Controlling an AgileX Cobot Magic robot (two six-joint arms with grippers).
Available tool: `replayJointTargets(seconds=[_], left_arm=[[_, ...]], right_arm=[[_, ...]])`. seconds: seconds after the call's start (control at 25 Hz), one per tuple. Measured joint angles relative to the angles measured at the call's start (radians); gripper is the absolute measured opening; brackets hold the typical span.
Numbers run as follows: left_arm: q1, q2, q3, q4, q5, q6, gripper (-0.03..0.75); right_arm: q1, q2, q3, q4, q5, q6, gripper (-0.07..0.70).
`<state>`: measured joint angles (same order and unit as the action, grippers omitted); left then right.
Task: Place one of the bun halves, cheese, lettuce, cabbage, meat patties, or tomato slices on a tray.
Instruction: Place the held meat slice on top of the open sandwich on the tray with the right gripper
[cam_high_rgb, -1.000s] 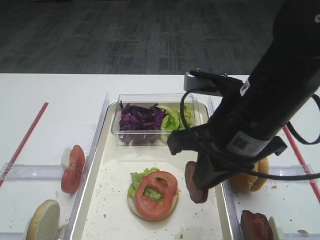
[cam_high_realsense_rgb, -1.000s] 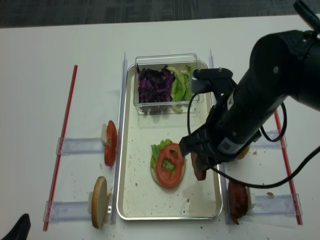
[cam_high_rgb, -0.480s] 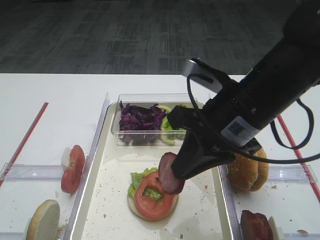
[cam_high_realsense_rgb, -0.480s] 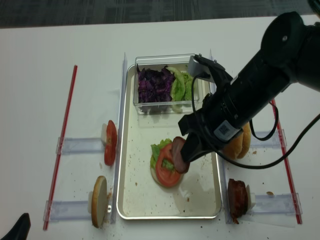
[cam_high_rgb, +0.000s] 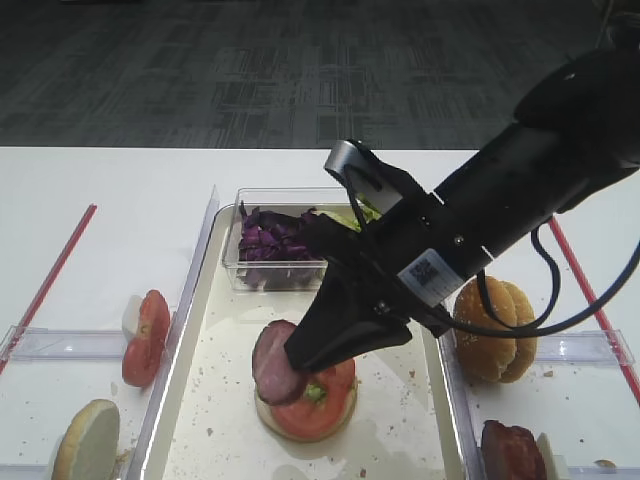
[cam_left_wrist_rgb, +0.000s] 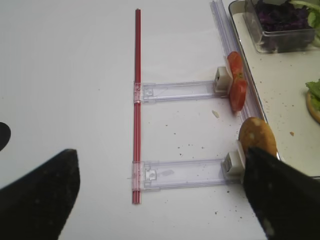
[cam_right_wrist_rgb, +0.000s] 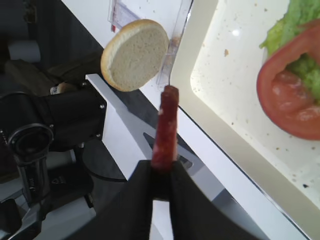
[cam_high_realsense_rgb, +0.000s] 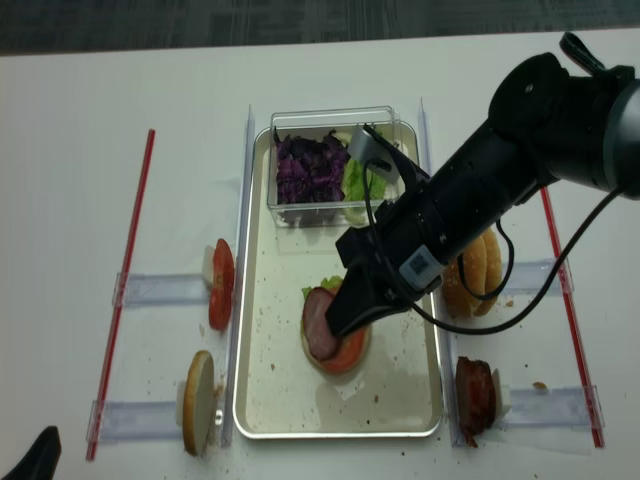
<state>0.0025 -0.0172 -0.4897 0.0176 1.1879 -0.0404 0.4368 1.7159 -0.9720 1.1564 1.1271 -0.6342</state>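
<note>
My right gripper (cam_high_rgb: 298, 358) is shut on a reddish-brown meat patty (cam_high_rgb: 272, 363), held on edge. It hangs just above the left side of a tomato slice (cam_high_rgb: 325, 400), which lies on lettuce and a bun half on the tray (cam_high_rgb: 205, 400). In the right wrist view the patty (cam_right_wrist_rgb: 165, 125) sticks up from the black fingertips (cam_right_wrist_rgb: 150, 175), with the tomato slice (cam_right_wrist_rgb: 290, 100) and lettuce (cam_right_wrist_rgb: 300, 30) at the right. My left gripper (cam_left_wrist_rgb: 160, 160) is open over the bare table, left of the tray, with nothing between its fingers.
A clear box (cam_high_rgb: 300, 200) at the tray's far end holds purple cabbage (cam_high_rgb: 280, 240) and lettuce (cam_high_rgb: 345, 240). Left holders carry tomato slices (cam_high_rgb: 145, 335) and a bun half (cam_high_rgb: 88, 440). At the right are a seeded bun top (cam_high_rgb: 495, 320) and another patty (cam_high_rgb: 510, 450). Red straws (cam_left_wrist_rgb: 136, 100) flank the area.
My right gripper has carried the patty leftward from the tray's right edge to over the tomato-topped bun, tilting lower. The left gripper shows no change.
</note>
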Motion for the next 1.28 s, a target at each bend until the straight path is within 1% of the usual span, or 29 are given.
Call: replayJointTargets(seconds=[0.16, 0.28, 0.44, 0.6, 0.76, 1.0, 1.28], left_arm=[[0.000, 0.000, 0.000, 0.000, 0.000, 0.000, 0.612], [0.000, 0.000, 0.000, 0.000, 0.000, 0.000, 0.613], [0.000, 0.000, 0.000, 0.000, 0.000, 0.000, 0.612], [0.000, 0.000, 0.000, 0.000, 0.000, 0.000, 0.612], [0.000, 0.000, 0.000, 0.000, 0.000, 0.000, 0.612], [0.000, 0.000, 0.000, 0.000, 0.000, 0.000, 0.613], [0.000, 0.000, 0.000, 0.000, 0.000, 0.000, 0.613]], right_arm=[[-0.002, 0.046, -0.005, 0.066, 0.026, -0.056, 0.115], [-0.027, 0.070, -0.005, 0.101, 0.042, -0.080, 0.115], [-0.092, 0.075, -0.005, 0.109, 0.042, -0.097, 0.115], [-0.127, 0.077, -0.005, 0.079, 0.042, -0.091, 0.115], [-0.130, 0.077, -0.005, 0.027, 0.044, -0.086, 0.115], [-0.130, 0.077, 0.019, 0.025, 0.043, -0.104, 0.115], [-0.130, 0.110, 0.021, 0.081, 0.043, -0.133, 0.115]])
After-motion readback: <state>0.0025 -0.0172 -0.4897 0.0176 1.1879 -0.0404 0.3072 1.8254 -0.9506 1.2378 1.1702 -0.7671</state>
